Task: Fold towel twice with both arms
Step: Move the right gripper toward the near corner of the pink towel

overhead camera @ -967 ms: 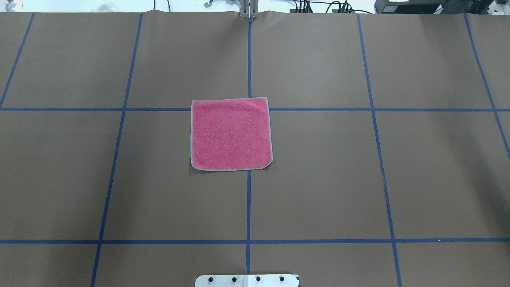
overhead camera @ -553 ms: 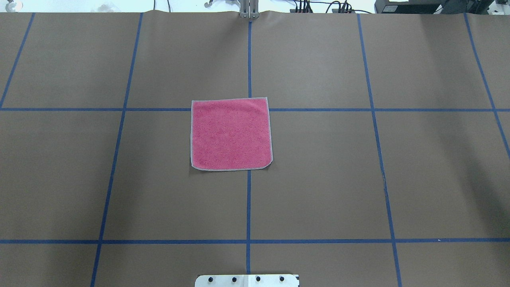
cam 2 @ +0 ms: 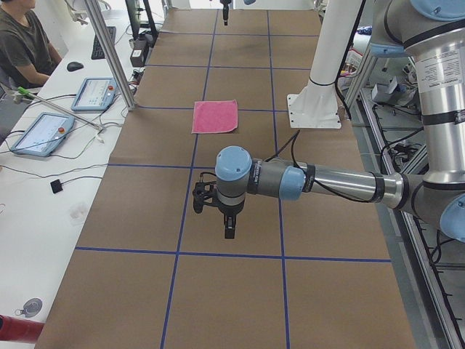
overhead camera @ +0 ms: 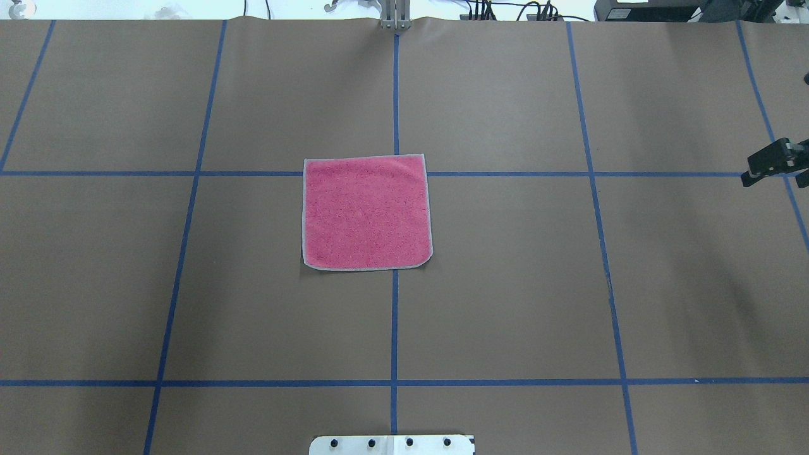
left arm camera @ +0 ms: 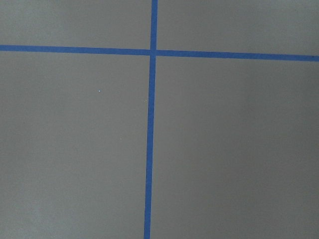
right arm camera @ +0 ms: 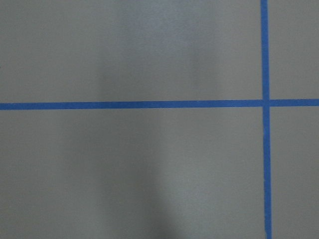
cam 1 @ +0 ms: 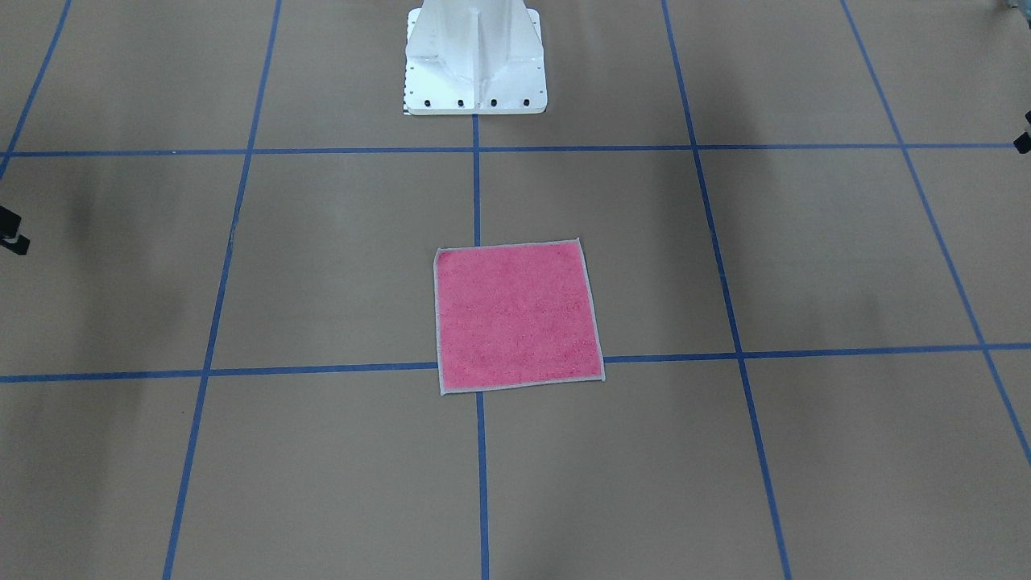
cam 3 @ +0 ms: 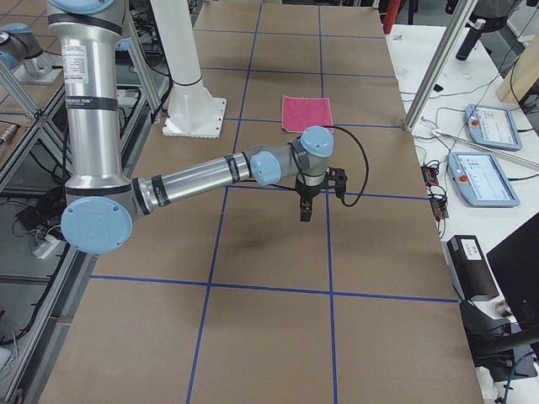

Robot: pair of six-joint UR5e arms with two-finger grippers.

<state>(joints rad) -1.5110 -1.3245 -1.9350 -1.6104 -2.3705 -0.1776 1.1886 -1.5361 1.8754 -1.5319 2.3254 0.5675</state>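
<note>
From above and across the table the grippers appear at most as black fragments cut off at the edges. The left gripper (cam 2: 229, 231) and right gripper (cam 3: 305, 214) show whole only from the table ends; the right one is wide open, but the opening of the left one cannot be told. Each hangs over bare table (overhead camera: 505, 284), well apart from the towel (overhead camera: 367, 213) and not gripping it. Brown paper gridded with blue tape (overhead camera: 394, 328) covers the surface. A white pedestal (cam 1: 475, 72) stands at one side, and a person (cam 2: 22, 40) sits by tablets (cam 2: 96, 93) on a bench (cam 2: 29, 196). The towel lies flat at mid-table over a tape crossing, pink face up. It is square with no long axis, its edges nearly parallel to the grid.
</note>
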